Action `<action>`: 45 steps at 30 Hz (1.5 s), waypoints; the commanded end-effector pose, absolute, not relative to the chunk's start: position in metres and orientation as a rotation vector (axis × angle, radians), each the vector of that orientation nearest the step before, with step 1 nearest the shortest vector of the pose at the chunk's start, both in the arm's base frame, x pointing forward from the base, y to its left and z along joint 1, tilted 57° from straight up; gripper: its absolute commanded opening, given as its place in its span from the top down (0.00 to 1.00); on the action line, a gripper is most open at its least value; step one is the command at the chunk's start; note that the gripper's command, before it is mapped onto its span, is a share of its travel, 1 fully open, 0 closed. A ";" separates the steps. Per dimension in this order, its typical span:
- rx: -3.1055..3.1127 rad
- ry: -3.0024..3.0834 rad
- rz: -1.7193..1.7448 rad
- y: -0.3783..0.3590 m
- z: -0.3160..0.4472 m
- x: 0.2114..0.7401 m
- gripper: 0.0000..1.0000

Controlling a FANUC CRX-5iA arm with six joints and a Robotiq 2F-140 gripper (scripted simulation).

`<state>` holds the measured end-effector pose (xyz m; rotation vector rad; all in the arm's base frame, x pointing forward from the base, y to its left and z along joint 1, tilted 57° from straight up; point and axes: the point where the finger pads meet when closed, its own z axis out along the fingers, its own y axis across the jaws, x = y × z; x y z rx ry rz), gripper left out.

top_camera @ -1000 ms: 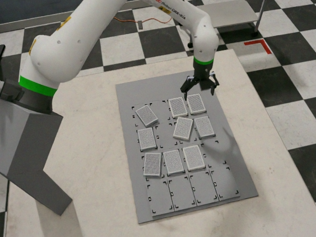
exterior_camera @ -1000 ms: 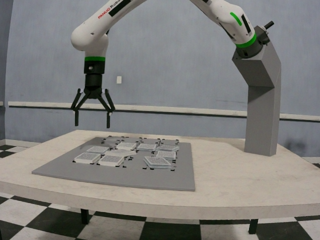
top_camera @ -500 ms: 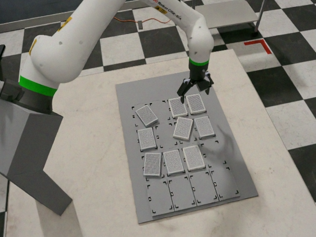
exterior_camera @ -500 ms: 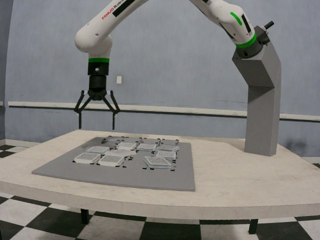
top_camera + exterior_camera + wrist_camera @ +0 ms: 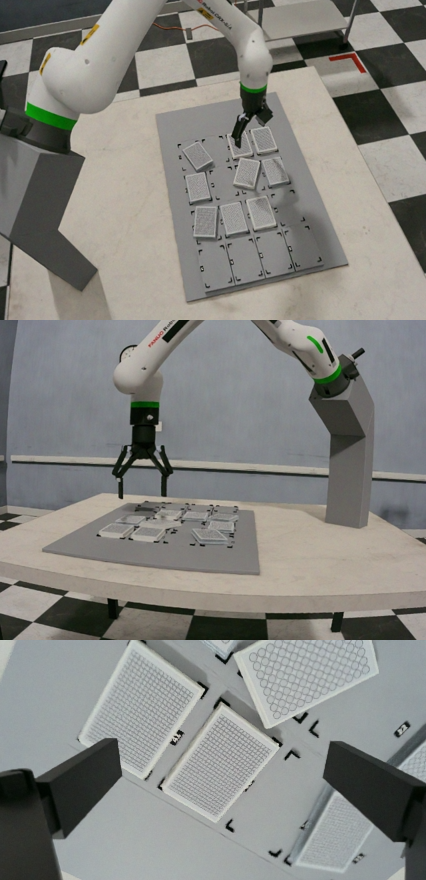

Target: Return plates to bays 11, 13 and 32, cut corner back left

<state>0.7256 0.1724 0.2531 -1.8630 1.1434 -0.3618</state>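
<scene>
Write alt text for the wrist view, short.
Looking down between the open, empty tool's two dark fingers, a fine-grid plate sits below on the grey deck, turned at an angle in the picture. A second fine-grid plate lies beside it, and a plate with larger round wells sits askew at the top.

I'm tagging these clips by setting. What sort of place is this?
Probably a lab automation bench: sealed well plates sit in numbered bays on a grey deck, on a pale table. The arm's open gripper hangs above them. The checkered floor and plain wall suggest an indoor workroom.
</scene>
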 end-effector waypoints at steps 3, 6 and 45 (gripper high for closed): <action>-1.993 0.901 -0.508 0.188 0.236 0.710 0.00; -2.011 0.869 -0.527 0.190 0.234 0.708 0.00; -2.350 -0.233 -1.057 0.268 0.147 0.630 0.00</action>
